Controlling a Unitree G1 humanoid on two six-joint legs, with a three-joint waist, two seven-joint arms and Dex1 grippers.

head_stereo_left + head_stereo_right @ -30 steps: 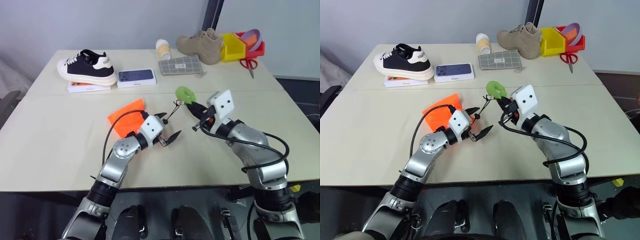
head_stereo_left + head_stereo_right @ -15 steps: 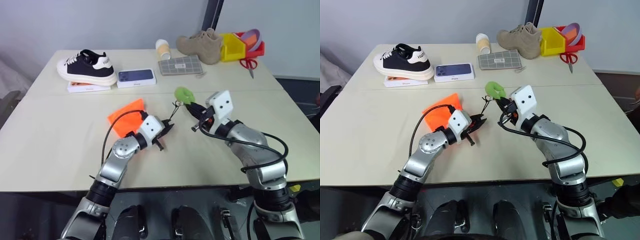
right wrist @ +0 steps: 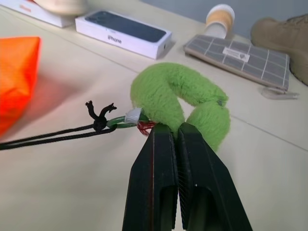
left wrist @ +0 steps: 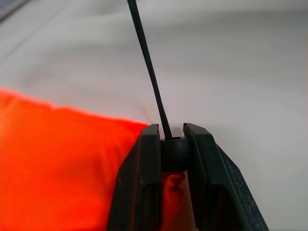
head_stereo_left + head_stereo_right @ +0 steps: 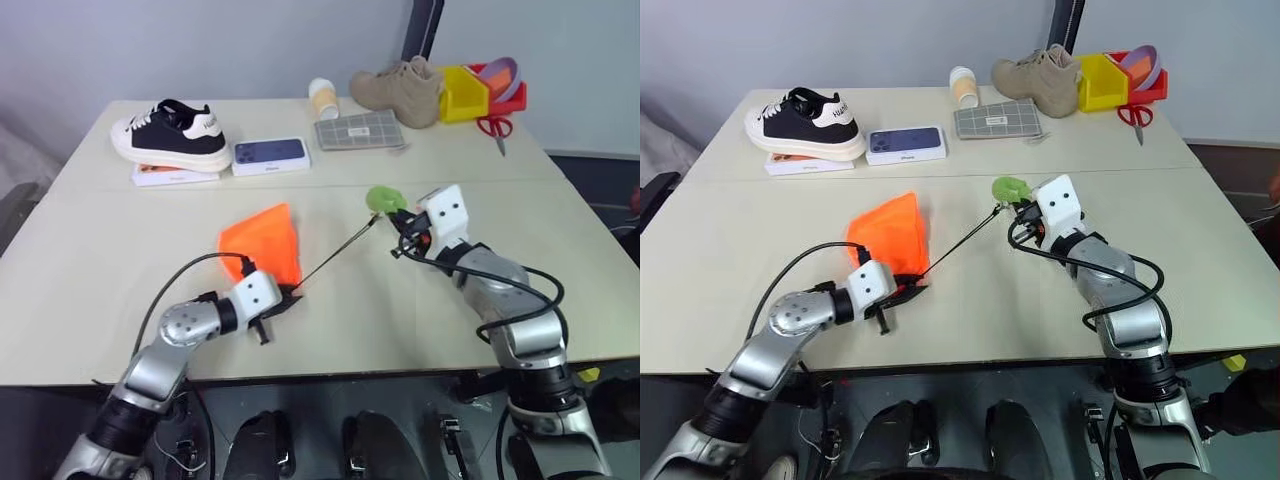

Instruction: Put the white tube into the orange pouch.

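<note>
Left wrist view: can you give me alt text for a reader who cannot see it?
The left gripper is shut on a small black cord stopper at the corner of the orange pouch. A thin dark cord runs taut from the stopper across the pale table.

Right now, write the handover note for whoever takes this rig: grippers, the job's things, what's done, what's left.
Left gripper: shut on the black cord stopper at the mouth of the orange pouch.
Right gripper: shut on the green fuzzy ring at the cord's far end.
The black cord runs taut between the two grippers, so the pouch mouth looks drawn closed.
The pouch lies on the table, mid-front.
White tube: I can't pick it out on the table, and whether it is inside the pouch can't be told.
Left: confirm where the tube is.
</note>
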